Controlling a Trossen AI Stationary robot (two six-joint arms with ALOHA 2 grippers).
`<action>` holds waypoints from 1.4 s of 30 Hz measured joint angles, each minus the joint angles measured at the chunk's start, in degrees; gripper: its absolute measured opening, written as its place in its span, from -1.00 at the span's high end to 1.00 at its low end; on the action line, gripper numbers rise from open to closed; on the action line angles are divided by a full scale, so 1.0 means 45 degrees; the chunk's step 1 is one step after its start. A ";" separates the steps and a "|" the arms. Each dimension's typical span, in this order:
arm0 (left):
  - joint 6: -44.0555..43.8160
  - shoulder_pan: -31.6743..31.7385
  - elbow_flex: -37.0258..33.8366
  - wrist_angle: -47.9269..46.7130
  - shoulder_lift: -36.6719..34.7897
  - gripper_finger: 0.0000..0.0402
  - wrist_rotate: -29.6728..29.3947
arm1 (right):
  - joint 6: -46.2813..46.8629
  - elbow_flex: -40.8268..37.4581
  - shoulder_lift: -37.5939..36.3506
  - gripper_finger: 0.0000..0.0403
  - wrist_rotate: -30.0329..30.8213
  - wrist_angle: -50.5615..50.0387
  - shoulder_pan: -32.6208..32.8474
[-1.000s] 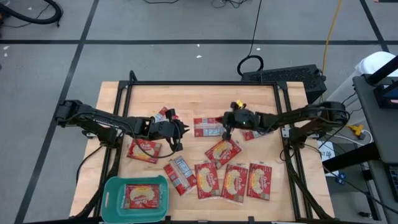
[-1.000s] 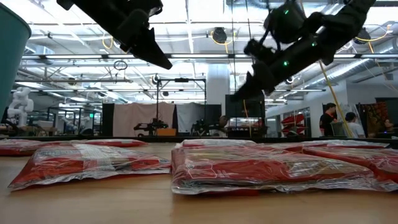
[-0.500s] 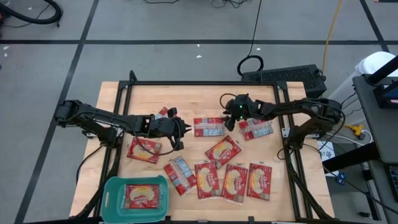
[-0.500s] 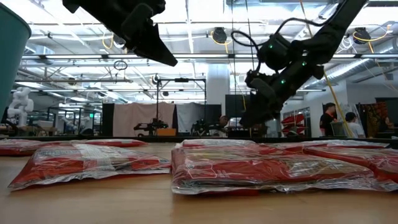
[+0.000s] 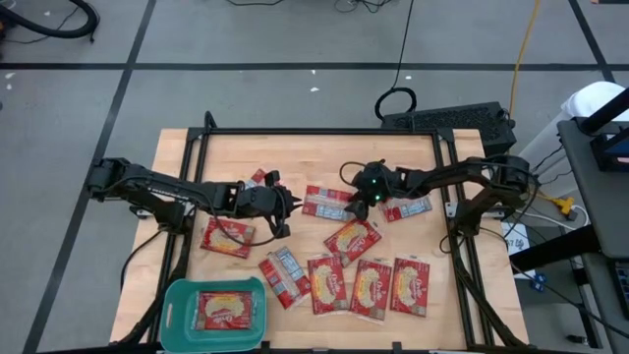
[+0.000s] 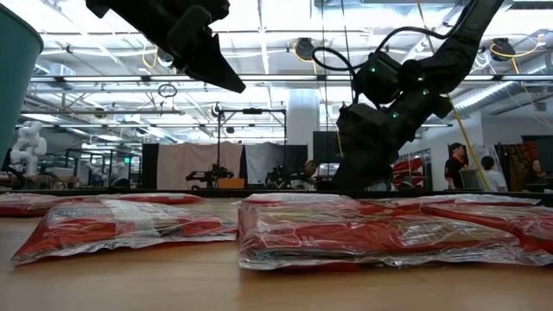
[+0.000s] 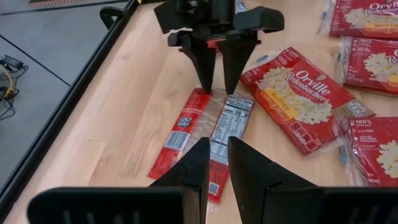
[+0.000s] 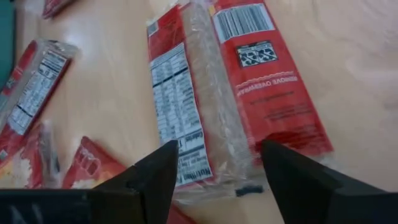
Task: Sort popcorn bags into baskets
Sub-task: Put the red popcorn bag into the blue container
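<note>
Wooden table point(image 5: 221, 147) carries scattered popcorn bags point(image 5: 371, 288). Right gripper point(image 5: 356, 203) hovers about half open over one back-up bag point(image 8: 217, 93), holding nothing. Left gripper point(image 7: 216, 163) is nearly closed, empty.

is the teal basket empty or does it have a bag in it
Not empty: the teal basket at the table's front left corner holds one popcorn bag, lying flat inside.

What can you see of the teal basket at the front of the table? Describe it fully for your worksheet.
The basket is a teal-green rectangular tub, plastic by its look, with rounded corners and a slot handle at its left end. It sits upright on the wooden table's front left corner. One red popcorn bag lies flat inside, picture side up, filling most of the floor. Neither gripper is near it; both work farther back.
</note>
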 joint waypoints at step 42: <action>-0.1800 0.3390 0.0067 0.1320 0.5471 0.69 0.4591 | 0.3324 0.0126 0.1349 -0.08 0.0698 0.1594 0.0270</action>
